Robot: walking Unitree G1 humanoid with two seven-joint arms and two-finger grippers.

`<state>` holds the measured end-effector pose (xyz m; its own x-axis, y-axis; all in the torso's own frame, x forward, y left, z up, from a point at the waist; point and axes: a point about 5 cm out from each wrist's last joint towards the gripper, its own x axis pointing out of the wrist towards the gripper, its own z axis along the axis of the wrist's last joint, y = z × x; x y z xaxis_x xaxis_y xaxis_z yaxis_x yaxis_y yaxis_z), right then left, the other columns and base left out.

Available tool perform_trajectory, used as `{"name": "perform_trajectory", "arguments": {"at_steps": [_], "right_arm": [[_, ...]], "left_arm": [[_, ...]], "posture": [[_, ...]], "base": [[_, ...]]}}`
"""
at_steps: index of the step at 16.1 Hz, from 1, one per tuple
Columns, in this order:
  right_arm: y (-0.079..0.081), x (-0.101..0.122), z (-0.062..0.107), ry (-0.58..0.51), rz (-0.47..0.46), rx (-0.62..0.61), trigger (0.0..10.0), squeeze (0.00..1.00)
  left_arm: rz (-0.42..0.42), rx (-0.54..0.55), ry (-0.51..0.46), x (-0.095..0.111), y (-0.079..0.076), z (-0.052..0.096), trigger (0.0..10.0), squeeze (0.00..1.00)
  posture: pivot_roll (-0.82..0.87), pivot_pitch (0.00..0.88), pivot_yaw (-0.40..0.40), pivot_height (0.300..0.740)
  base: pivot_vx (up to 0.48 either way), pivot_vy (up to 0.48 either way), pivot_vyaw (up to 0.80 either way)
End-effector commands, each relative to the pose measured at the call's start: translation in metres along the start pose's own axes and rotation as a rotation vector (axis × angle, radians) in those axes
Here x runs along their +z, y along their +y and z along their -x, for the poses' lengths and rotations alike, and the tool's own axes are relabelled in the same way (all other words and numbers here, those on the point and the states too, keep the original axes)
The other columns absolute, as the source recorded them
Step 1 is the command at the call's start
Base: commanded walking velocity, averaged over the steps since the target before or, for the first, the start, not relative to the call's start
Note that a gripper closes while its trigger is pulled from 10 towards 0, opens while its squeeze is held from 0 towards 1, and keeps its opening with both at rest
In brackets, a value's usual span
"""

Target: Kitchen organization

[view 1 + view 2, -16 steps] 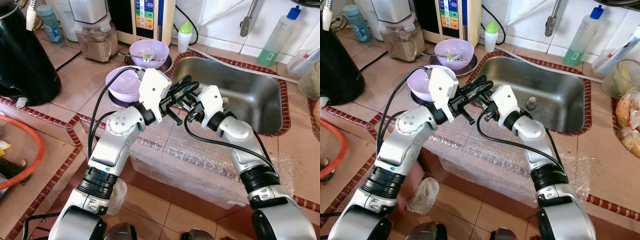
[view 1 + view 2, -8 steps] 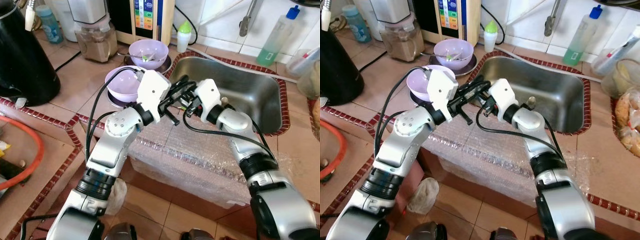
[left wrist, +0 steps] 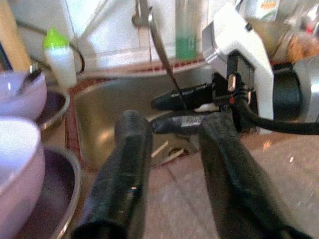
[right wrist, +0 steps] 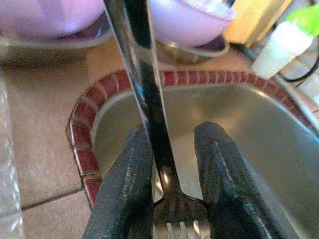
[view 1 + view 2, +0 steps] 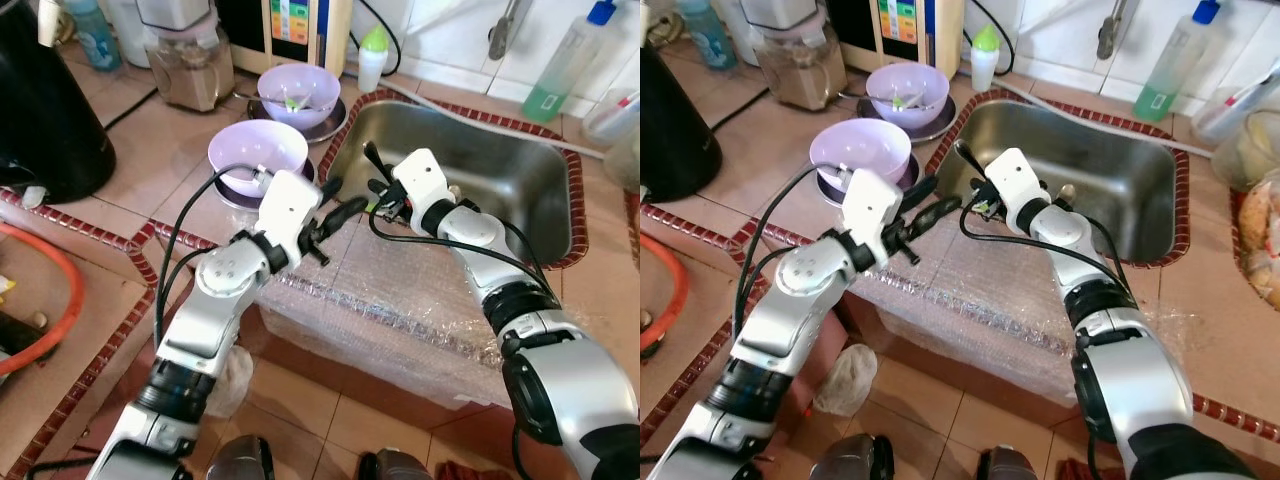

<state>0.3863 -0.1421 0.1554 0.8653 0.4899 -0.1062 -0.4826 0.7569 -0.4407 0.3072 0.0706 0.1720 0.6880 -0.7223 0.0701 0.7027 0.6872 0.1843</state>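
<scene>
The right pincer [image 5: 378,186] grips a shiny metal fork [image 4: 144,94] over the steel sink's [image 5: 520,185] left edge. The left pincer [image 5: 335,205] hangs open and empty beside it. Next, probably, lowering the fork into the sink.

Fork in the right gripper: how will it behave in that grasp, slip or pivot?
The fork looks like polished metal, so probably stiff and slippery. The right gripper holds it near the tines, its long handle sticking out, so it may pivot. Light for its length, likely.

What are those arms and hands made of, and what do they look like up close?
Both arms are jointed silver metal with black ribbed rings near the elbows. Each wrist carries a white boxy housing, looped by black cables. The left hand and right hand each end in two long, matte black fingers with a rubbery look.
</scene>
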Motion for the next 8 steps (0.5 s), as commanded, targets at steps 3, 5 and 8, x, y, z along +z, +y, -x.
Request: {"name": "perform_trajectory", "arguments": {"at_steps": [3, 5, 8], "right_arm": [[0.001, -0.016, 0.001, 0.119, 0.072, -0.048, 0.0, 0.00], [-0.004, -0.033, 0.007, 0.229, 0.039, -0.121, 10.0, 0.16], [-0.013, -0.039, 0.013, 0.262, -0.018, -0.196, 10.0, 1.00]], "left_arm": [[0.008, -0.008, 0.067, -0.010, -0.006, 0.017, 10.0, 1.00], [0.023, -0.016, 0.096, -0.015, -0.009, 0.024, 10.0, 1.00], [0.024, -0.017, 0.108, -0.015, -0.012, 0.025, 10.0, 1.00]], "posture": [[0.11, 0.184, -0.010, 0.740], [0.12, 0.179, -0.004, 0.740], [0.11, 0.171, -0.003, 0.740]], "base": [[0.000, 0.000, 0.00], [0.000, 0.000, 0.00], [0.000, 0.000, 0.00]]}}
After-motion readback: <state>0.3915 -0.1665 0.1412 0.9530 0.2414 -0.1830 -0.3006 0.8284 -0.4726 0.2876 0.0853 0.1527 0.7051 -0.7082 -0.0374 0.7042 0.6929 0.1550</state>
